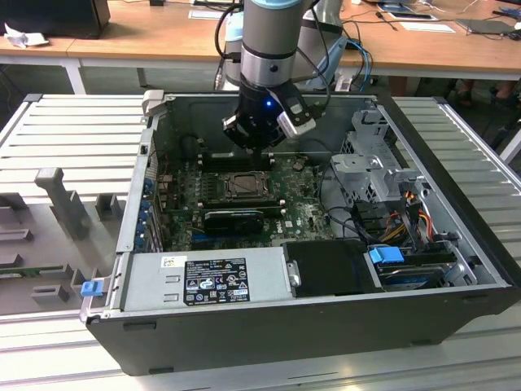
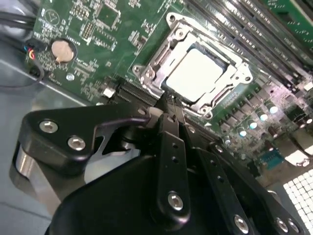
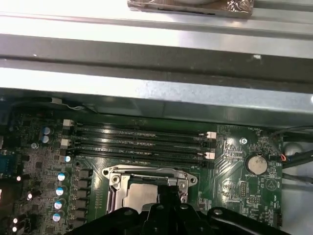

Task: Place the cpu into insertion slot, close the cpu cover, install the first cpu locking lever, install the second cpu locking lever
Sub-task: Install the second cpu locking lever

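Gripper (image 1: 259, 145): hanging just above the slot inside the open case (image 1: 456, 318); in the second wrist view its fingers (image 2: 172, 147) are pressed together with no gap, nothing between them, tips right at the cover's edge.
CPU (image 2: 195, 73): pale square lying flat in the slot, seen through the cover's cut-out.
Slot (image 1: 242, 186): on the green board (image 1: 305, 213), just beside the memory strips (image 3: 139, 142).
Cover (image 2: 234, 66): metal frame lying down flat over the CPU.
Coin battery (image 2: 62, 50): on the board, well apart from the slot.
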`<action>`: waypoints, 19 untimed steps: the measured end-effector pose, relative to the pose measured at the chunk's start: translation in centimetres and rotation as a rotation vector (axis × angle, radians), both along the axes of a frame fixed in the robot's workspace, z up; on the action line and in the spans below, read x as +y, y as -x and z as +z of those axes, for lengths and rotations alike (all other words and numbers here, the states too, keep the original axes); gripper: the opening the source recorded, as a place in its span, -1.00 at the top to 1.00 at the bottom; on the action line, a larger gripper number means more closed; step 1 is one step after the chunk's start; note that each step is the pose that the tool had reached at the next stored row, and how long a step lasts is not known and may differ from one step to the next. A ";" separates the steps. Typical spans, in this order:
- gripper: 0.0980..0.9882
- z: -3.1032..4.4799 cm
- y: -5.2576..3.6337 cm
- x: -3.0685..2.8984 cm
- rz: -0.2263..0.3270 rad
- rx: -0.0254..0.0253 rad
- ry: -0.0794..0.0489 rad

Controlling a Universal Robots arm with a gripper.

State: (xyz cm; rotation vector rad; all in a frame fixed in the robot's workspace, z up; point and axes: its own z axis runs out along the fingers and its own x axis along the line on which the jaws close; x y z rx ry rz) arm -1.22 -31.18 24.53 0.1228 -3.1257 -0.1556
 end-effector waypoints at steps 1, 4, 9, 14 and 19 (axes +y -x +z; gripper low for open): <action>0.98 -0.01 0.00 -0.45 0.000 0.0000 0.000; 0.98 -0.10 0.00 -1.72 0.000 0.0000 0.000; 0.98 -0.42 0.00 -2.83 0.000 0.0004 0.000; 0.98 -0.83 0.00 -4.99 0.000 0.0048 -0.006; 0.98 -0.97 0.00 -6.10 0.000 0.0111 -0.043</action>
